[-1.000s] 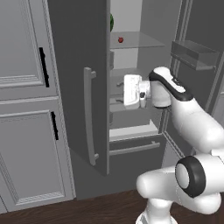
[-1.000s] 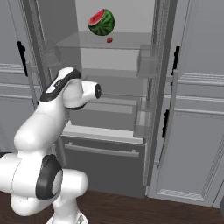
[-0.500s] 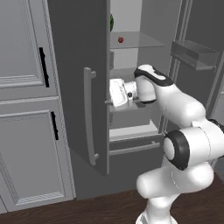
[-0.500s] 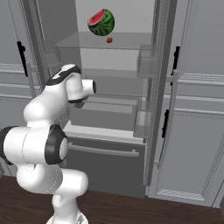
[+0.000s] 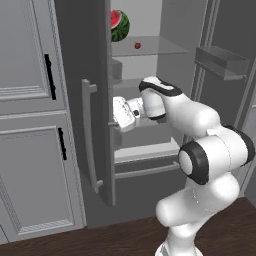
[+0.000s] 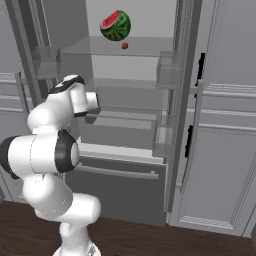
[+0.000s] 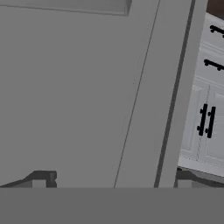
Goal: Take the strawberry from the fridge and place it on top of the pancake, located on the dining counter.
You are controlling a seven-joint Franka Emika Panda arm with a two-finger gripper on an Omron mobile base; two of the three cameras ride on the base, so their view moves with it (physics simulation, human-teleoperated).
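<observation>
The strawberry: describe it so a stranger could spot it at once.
Look into the open fridge and up to its top glass shelf. The strawberry is the tiny red fruit lying there, just beside the far larger, green-rinded watermelon piece.

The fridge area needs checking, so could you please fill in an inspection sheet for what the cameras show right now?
Surface: glass shelf high in the open fridge, carrying the fruit.
Job's things: strawberry on that shelf, untouched, beside the watermelon piece.
Clutter: the watermelon piece is the only other item on the shelf.
Hand: hand open, holding nothing, well below the fruit shelf, close to the left door's inner edge.
Cables: nothing seen.
Surroundings: grey panelled cabinets on both sides, dark wood floor.
</observation>
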